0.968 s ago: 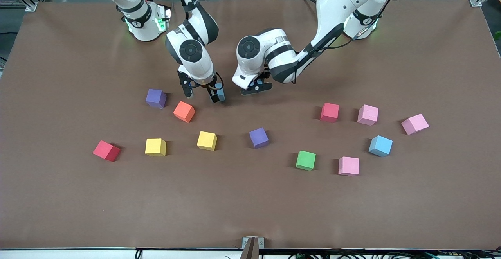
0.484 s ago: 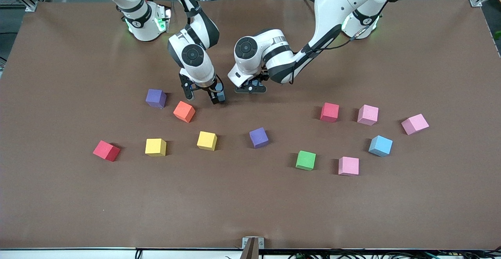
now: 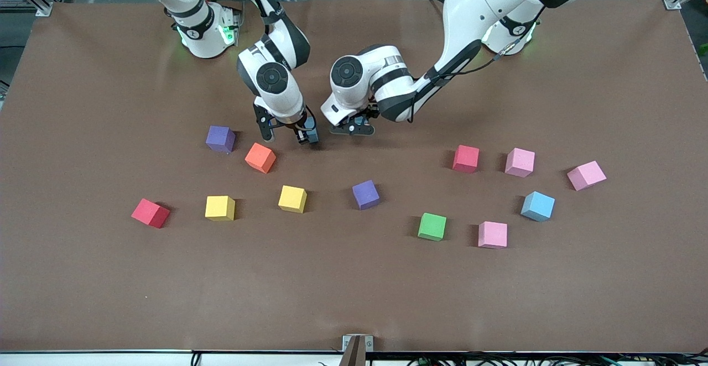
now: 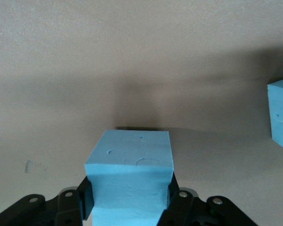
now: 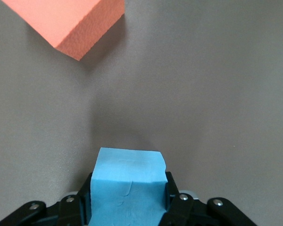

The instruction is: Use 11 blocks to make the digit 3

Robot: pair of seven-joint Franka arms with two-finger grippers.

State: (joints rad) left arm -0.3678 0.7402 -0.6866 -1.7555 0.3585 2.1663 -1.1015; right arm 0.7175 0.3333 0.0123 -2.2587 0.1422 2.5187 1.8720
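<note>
My right gripper (image 3: 310,135) (image 5: 128,195) is shut on a blue block (image 3: 313,132) (image 5: 127,169), low over the table beside the orange block (image 3: 260,157) (image 5: 70,23). My left gripper (image 3: 354,127) (image 4: 129,197) is shut on another blue block (image 4: 129,160), low over the table close beside the right gripper; in the front view the hand hides that block. The right gripper's blue block (image 4: 280,113) shows in the left wrist view. The other blocks lie scattered singly. No digit 3 shows.
Toward the right arm's end lie purple (image 3: 220,138), red (image 3: 150,212), yellow (image 3: 220,207) and yellow (image 3: 292,198) blocks. Toward the left arm's end lie purple (image 3: 365,194), green (image 3: 432,226), pink (image 3: 492,234), blue (image 3: 537,205), red (image 3: 466,158), pink (image 3: 520,162) and pink (image 3: 586,175).
The right gripper has shut on its blue block. The left gripper has turned a little with its block. The loose blocks have not moved.
</note>
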